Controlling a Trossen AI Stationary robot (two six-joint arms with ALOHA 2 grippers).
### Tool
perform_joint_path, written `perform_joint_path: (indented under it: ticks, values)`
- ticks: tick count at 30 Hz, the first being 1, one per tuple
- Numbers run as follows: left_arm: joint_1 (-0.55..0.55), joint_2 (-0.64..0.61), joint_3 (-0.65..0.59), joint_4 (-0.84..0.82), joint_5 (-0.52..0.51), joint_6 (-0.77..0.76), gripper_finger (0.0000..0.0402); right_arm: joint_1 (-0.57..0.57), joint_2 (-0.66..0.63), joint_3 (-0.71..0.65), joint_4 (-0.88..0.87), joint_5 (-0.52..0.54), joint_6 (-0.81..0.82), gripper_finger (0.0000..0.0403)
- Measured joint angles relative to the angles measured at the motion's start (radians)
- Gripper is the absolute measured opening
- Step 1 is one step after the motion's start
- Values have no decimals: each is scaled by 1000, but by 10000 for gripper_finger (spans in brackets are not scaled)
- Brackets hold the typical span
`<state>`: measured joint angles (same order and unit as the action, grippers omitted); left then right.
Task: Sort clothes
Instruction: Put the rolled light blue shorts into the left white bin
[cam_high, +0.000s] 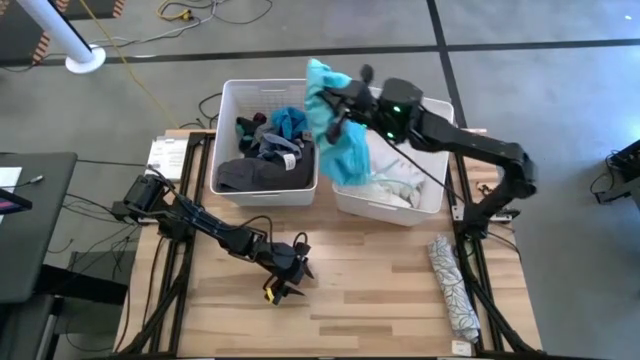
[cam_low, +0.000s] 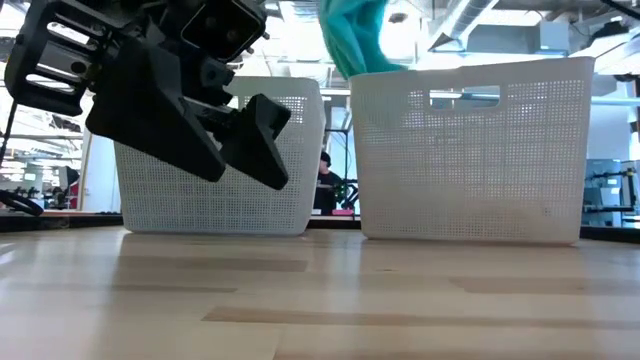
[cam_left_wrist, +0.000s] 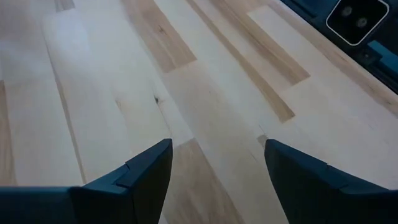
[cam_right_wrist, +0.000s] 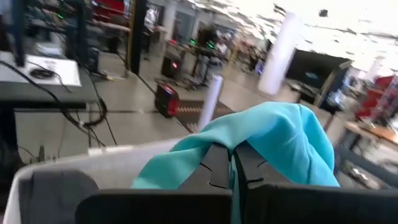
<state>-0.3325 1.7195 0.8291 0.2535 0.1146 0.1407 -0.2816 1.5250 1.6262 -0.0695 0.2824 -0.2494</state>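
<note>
The right hand (cam_high: 335, 108) is up over the two bins, clamped tight on a teal garment (cam_high: 340, 140), which dangles above the gap where the left bin (cam_high: 232, 100) and the right bin (cam_high: 425, 205) meet, more over the right one. In the right wrist view the fingers are pressed together with the teal cloth (cam_right_wrist: 280, 134) bunched over them, so that grip looks firm. The garment hangs with its long axis running up and down, the gathered top pinched in the hand and the loose end pointing down toward the right bin's rim. Sorting looks well along, I'd say: the left bin holds a heap of dark clothes (cam_high: 265, 165), greys, blacks and blues, while the right bin has pale ones (cam_high: 395, 185) in it. One thing seems left on the bench (cam_high: 360, 290): a long patterned white piece (cam_high: 452, 290), rolled up and lying lengthwise near the right edge. The left hand (cam_high: 285, 283) waits low over bare wood near the front, fingers spread and holding nothing.
</note>
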Motion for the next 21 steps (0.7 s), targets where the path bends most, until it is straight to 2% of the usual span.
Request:
perform_joint_path:
  ticks: [12,16,21]
  values:
    - [0,0,0,-22,-15,-4,249,-39,345,460,92,-305,-26,0]
    - [0,0,0,-31,-16,-5,249,-60,410,540,54,-319,-9,0]
    - [0,0,0,-49,-16,-7,249,-113,464,543,-124,-311,82,5]
